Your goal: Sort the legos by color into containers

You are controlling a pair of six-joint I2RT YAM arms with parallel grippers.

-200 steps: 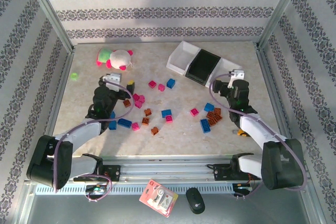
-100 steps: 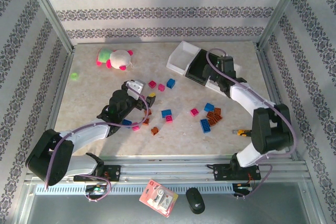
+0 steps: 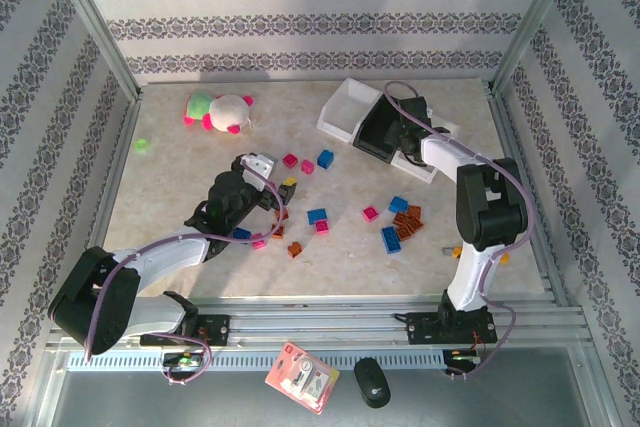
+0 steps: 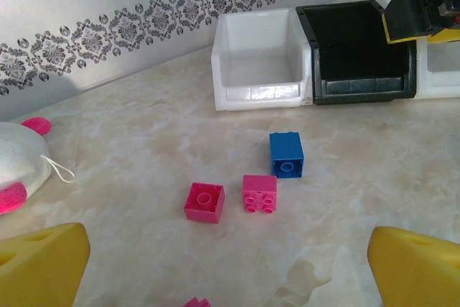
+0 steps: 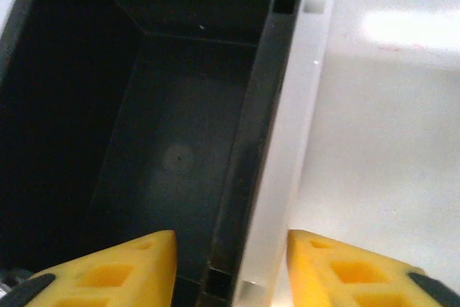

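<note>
Legos [image 3: 318, 215] loose at centre of table [image 3: 160, 197], pink, blue, orange-brown; containers [image 3: 345, 107] in a row at 1 o'clock: white tray [image 4: 259, 62], black tray [image 5: 165, 141], white again. Right gripper [image 5: 230, 264] above the edge between black tray and right white tray [image 5: 388, 141]; pads partly apart, that edge seen between. Left gripper [image 4: 230, 267] spread wide, empty, well above table; blue brick [image 4: 287, 154] at 12 o'clock, two pink bricks [image 4: 259, 193] just nearer, side by side. Likely next: right gripper closes on the tray edge. Right tray floor glared out; black tray floor too dark to read; pad tips in view in both wrist views.
</note>
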